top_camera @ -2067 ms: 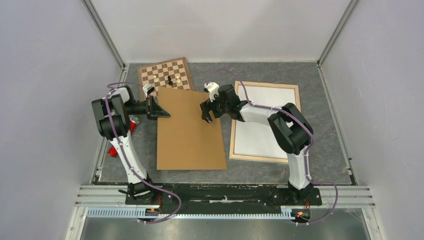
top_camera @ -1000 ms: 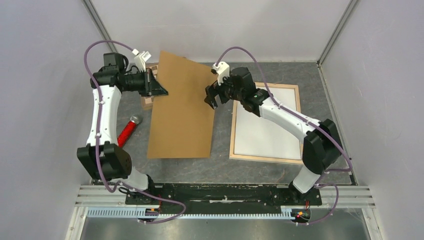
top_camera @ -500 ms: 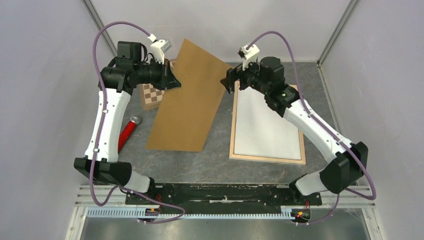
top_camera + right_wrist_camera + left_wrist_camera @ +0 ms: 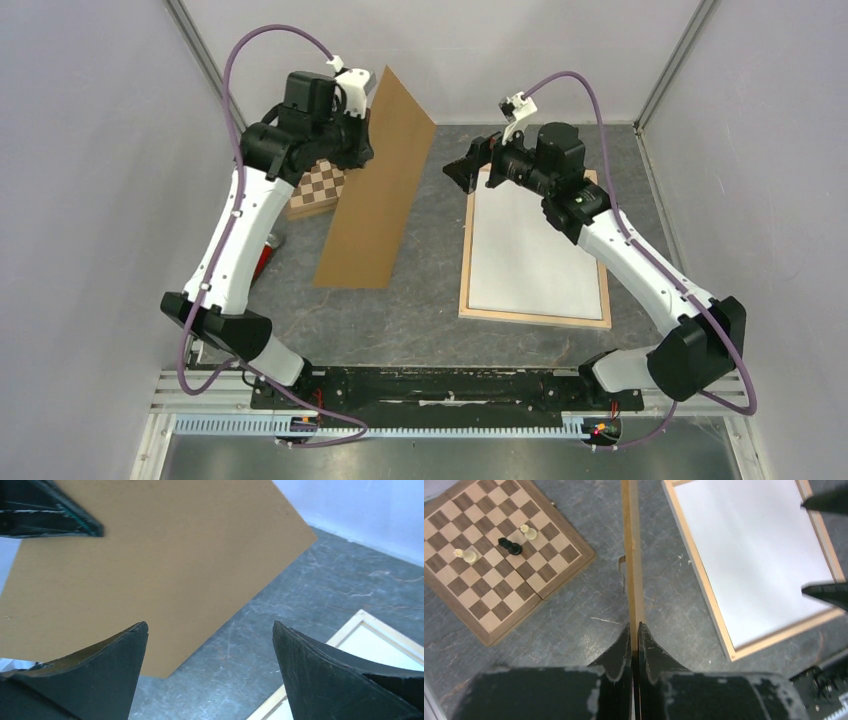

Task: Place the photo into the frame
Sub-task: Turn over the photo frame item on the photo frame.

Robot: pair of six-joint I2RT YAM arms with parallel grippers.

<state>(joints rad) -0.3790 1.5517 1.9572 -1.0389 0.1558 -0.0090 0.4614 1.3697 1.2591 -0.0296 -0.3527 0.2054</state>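
On the left, my left arm [image 4: 235, 225] had its elbow folded low by the near edge. The long white link climbed away from me toward the back wall, and the wrist bent rightward at the top. The left gripper [image 4: 634, 627] was pinched tight on the upper edge of the brown backing board [image 4: 375, 200]. The board stood almost on edge and leaned a little. In the left wrist view it showed only as a thin strip running straight out from the gripper. I could not tell whether its lower edge rested on the desk [image 4: 420, 320]. The chessboard [image 4: 318, 187] lay flat just left of it, under that wrist, with two pale pieces [image 4: 528, 531] and a black one [image 4: 510, 545] standing on it.

Right of centre, the frame [image 4: 535, 317] lay flat on the desk, well apart from the board. A plain white sheet [image 4: 530, 250] filled it. I could not tell whether that was the photo's blank back.

On the right, my right arm [image 4: 640, 265] had its elbow pushed out low. Its forearm stretched back and leftward above the frame. The right gripper [image 4: 462, 162] hung over the frame's far left corner and pointed at the board's face. Its jaws were spread fully wide, with nothing between them and nothing touching them.
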